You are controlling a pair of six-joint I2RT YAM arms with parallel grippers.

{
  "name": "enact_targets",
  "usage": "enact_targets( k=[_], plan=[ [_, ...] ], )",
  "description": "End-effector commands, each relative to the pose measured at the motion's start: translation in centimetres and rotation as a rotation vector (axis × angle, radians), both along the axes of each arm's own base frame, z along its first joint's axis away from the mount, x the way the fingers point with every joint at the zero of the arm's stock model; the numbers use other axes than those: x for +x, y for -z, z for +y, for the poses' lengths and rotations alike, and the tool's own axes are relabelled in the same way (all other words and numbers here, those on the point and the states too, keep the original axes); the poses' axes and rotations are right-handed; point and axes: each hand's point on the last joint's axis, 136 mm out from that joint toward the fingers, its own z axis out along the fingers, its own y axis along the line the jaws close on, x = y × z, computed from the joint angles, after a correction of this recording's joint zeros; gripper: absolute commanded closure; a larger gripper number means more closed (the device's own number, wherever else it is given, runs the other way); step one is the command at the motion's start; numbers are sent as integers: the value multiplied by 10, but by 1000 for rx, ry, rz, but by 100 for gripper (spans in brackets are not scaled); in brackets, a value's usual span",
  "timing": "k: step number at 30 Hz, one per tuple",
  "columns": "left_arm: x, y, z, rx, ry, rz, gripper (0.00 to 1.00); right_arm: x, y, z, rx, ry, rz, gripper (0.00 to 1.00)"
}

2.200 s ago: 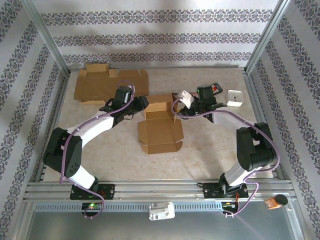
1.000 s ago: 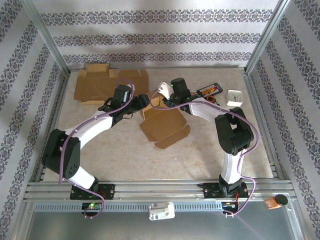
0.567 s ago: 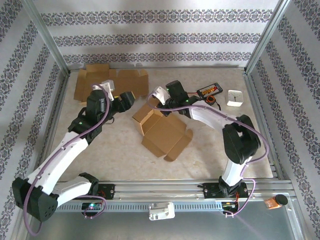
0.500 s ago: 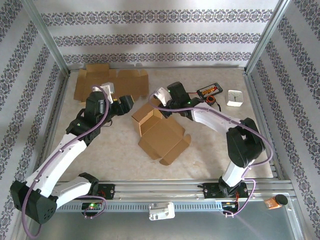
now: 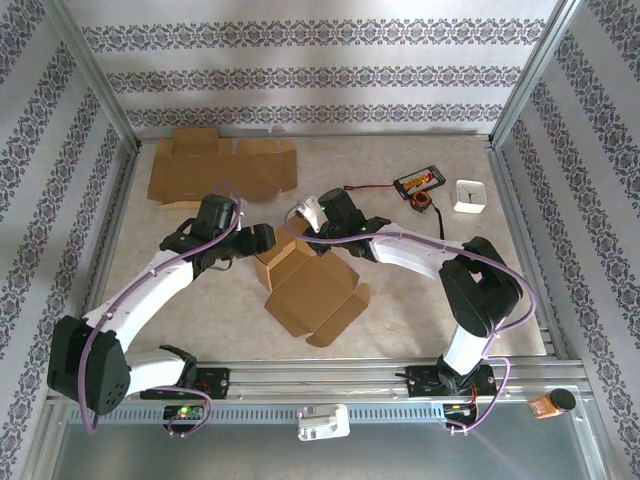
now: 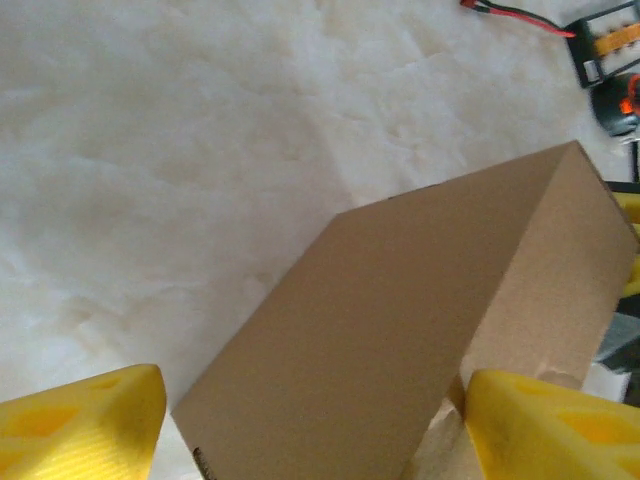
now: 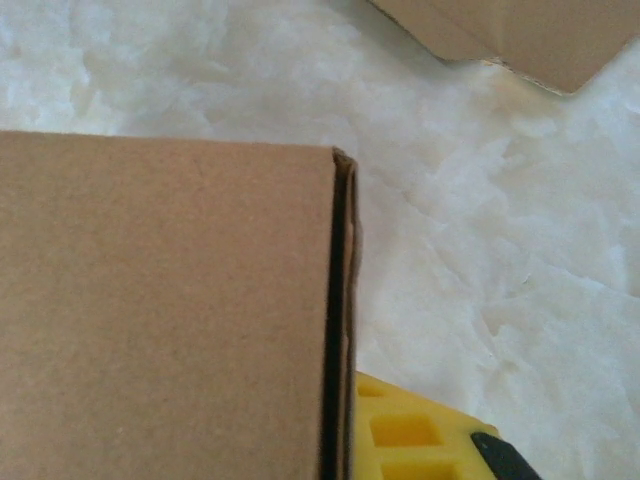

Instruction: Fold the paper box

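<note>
- Paper box sits mid-surface, half formed: one end stands up, lid panel lies flat toward the near edge
- Left hand released, fingers spread wide astride the raised end, cardboard between them
- Right hand at the far wall; one finger just beside a doubled cardboard edge, the other hidden, so cannot tell if it is clenched on it
- Step reads as squaring the walls: close left gently along the creases, use right as the anchor so the box does not skate, seat the doubled wall before the lid
</note>
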Motion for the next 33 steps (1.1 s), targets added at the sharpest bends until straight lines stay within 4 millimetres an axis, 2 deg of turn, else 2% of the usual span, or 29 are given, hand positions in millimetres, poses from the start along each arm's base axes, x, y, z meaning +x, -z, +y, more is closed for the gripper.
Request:
enact_targets(
  k=[1, 4, 6, 15, 19, 21, 24, 26, 30, 33],
  plan=[
    [-2, 11, -10, -71, 30, 35, 27, -14, 35, -4, -30, 23, 74, 80],
    [-2, 17, -9, -69, 27, 49, 36, -18, 35, 3, 21, 1, 80, 69],
    [-1, 16, -9, -72, 21, 46, 39, -17, 38, 8, 51, -6, 83, 66],
    [-1, 11, -7, -77, 11, 34, 41, 6, 42, 9, 164, 88, -21, 77],
    [-3, 9, -12, -118, 18, 32, 41, 17, 46, 5, 179, 166, -36, 87],
    [-3, 7, -14, -134, 22, 27, 41, 20, 49, 3, 182, 194, -44, 87],
    [-3, 6, -16, -142, 26, 26, 41, 22, 52, 4, 191, 210, -51, 74],
    [-2, 5, -15, -144, 23, 23, 41, 22, 54, 7, 195, 205, -45, 73],
    [-1, 1, -15, -157, 13, 11, 41, 23, 55, 11, 214, 195, -41, 85],
    [-3, -11, -14, -167, 9, -24, 39, 20, 53, 7, 198, 182, -56, 93]
  ],
)
